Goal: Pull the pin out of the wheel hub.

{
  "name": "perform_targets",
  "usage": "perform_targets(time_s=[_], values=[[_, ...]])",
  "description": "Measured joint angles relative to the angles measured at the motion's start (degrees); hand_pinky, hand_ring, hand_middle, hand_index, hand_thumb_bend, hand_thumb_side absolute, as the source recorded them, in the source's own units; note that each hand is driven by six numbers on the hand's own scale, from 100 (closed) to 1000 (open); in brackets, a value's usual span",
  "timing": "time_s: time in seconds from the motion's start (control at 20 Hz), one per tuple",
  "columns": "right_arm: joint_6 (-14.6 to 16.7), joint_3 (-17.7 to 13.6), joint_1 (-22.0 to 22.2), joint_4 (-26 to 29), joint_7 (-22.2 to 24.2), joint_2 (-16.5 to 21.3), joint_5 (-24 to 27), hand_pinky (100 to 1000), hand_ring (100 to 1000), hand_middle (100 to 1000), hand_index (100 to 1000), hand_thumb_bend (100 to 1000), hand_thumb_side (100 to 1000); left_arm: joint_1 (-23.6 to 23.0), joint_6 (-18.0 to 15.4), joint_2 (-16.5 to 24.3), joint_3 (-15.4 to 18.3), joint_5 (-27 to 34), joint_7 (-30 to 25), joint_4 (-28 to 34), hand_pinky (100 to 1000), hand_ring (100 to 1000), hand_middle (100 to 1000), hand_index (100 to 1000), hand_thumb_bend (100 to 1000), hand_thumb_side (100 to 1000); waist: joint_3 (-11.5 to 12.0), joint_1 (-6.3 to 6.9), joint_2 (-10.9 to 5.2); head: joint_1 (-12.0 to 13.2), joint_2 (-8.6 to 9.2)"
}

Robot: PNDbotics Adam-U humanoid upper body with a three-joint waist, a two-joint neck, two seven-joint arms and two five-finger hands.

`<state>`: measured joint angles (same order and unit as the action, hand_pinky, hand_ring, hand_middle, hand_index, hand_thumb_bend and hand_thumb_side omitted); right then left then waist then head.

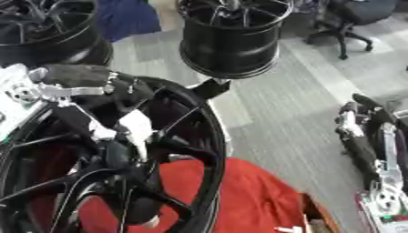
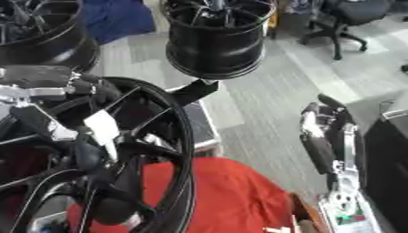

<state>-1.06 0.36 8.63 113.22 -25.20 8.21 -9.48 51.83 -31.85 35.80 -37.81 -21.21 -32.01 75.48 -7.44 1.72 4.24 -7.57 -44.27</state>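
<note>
A large black wheel hub (image 1: 119, 173) fills the lower left, standing over a red cloth (image 1: 255, 200). A second black wheel (image 1: 231, 38) sits on a stand beyond it, a third rim (image 1: 48, 32) shows at the upper left, and an office chair (image 1: 350, 18) stands on the grey floor (image 1: 303, 100) behind. The left robot hand (image 1: 119, 132) reaches over the hub's spokes, in plain view; its fingers curl near a pale piece, but the pin itself cannot be made out. The right robot hand (image 2: 323, 136) hangs at the right, fingers partly curled, holding nothing.
</note>
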Motion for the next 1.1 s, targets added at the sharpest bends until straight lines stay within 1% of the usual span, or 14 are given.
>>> perform_targets(time_s=[0.2,0.3,0.6,0.7,0.8,0.95,1.1], values=[[0.0,0.0,0.0,0.0,0.1,0.1,0.0,518,583,602,806,100,497,0.0,0.0,0.0,-0.2,-0.5,0.0,-0.2,668,710,830,939,214,450,0.0,-0.01,0.0,0.0,0.0],[-0.1,0.0,0.0,0.0,0.1,0.1,0.0,518,583,602,806,100,497,0.0,0.0,0.0,-0.5,-0.5,0.0,-0.3,667,709,823,935,205,452,0.0,-0.01,0.0,0.0,0.0],[-0.1,0.0,0.0,0.0,0.1,0.1,0.0,518,583,602,805,100,499,-0.4,0.0,0.0,-1.8,0.1,0.0,-0.3,664,707,805,927,168,507,-0.1,-0.01,0.0,0.0,0.0],[-0.1,0.0,0.0,0.0,0.1,0.1,0.0,518,583,602,805,100,499,-0.6,0.0,0.1,-2.1,0.7,0.0,-0.1,663,706,802,927,162,552,-0.2,0.03,0.0,0.0,0.0],[-0.1,0.0,0.0,0.0,0.2,0.1,0.0,518,583,602,805,100,498,-0.9,0.0,0.5,-2.3,1.6,0.0,0.5,663,704,797,927,155,556,-0.2,0.06,0.0,-0.1,0.0],[-0.2,0.0,0.0,0.0,0.2,0.1,0.0,518,583,601,805,100,497,-1.0,0.0,0.8,-2.6,2.8,0.0,1.7,663,706,800,928,155,539,-0.2,0.07,0.0,-0.2,0.0],[-0.2,0.0,0.0,0.0,0.2,0.1,0.0,518,584,601,805,100,496,-1.0,0.0,1.3,-2.6,3.5,0.0,2.6,662,702,791,920,153,500,-0.2,0.04,0.0,-0.2,0.0]])
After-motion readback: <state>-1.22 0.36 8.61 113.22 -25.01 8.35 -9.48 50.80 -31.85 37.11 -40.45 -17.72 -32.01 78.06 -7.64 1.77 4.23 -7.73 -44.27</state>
